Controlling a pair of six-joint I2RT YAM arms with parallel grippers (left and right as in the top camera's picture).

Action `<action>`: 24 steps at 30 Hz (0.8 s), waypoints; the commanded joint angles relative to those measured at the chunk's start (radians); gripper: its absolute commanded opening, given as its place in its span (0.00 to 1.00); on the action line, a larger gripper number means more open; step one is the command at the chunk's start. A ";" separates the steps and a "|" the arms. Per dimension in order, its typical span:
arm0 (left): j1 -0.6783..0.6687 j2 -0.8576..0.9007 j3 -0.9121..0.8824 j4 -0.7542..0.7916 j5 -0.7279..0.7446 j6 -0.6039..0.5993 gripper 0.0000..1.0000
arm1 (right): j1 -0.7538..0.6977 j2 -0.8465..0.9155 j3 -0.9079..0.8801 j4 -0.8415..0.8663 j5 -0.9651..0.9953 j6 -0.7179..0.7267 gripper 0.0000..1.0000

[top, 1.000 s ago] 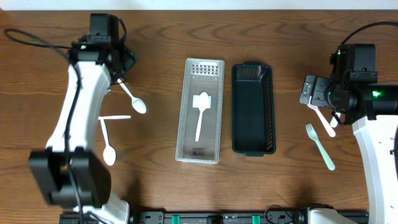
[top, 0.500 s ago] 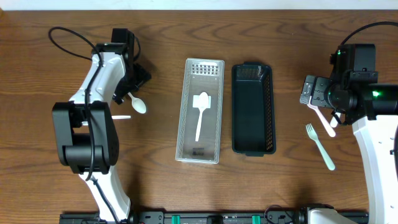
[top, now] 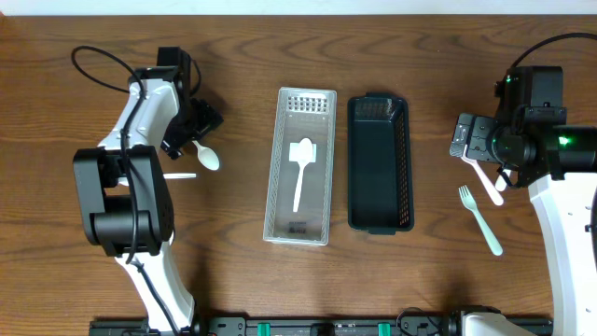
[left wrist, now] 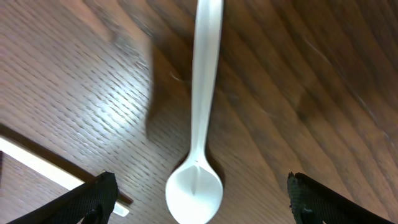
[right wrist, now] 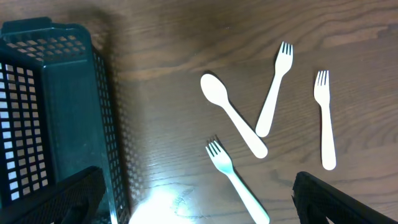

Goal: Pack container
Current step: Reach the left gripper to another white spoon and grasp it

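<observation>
A white spoon [top: 209, 159] lies on the wood left of the silver perforated tray [top: 322, 103]. My left gripper [top: 191, 126] hovers over its handle. In the left wrist view the spoon [left wrist: 204, 99] runs down the middle, its bowl between my open fingers [left wrist: 93, 200], which do not touch it. The tray holds one white spoon [top: 300, 168]. The dark green basket [top: 405, 159] beside it holds nothing. My right gripper [top: 473, 140] hangs open above a spoon [right wrist: 233, 117] and three forks [right wrist: 273, 87], right of the basket [right wrist: 56, 106].
A thin white stick [top: 182, 175] lies just below the left spoon, and its end shows in the left wrist view [left wrist: 37, 165]. One pale fork [top: 480, 220] lies nearest the front right. My left arm [top: 126, 201] folds over the table's left side.
My left arm has folded in, and its gripper has moved right and toward the front, over the spoon's handle. The right arm has not moved.
</observation>
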 commanded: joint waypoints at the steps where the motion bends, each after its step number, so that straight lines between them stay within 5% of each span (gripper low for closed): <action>1: 0.005 0.018 -0.014 -0.002 0.004 0.026 0.90 | -0.009 -0.004 0.011 -0.003 0.014 0.000 0.99; 24: 0.005 0.019 -0.146 0.121 0.026 0.045 0.90 | -0.009 -0.004 0.011 -0.004 0.013 0.000 0.99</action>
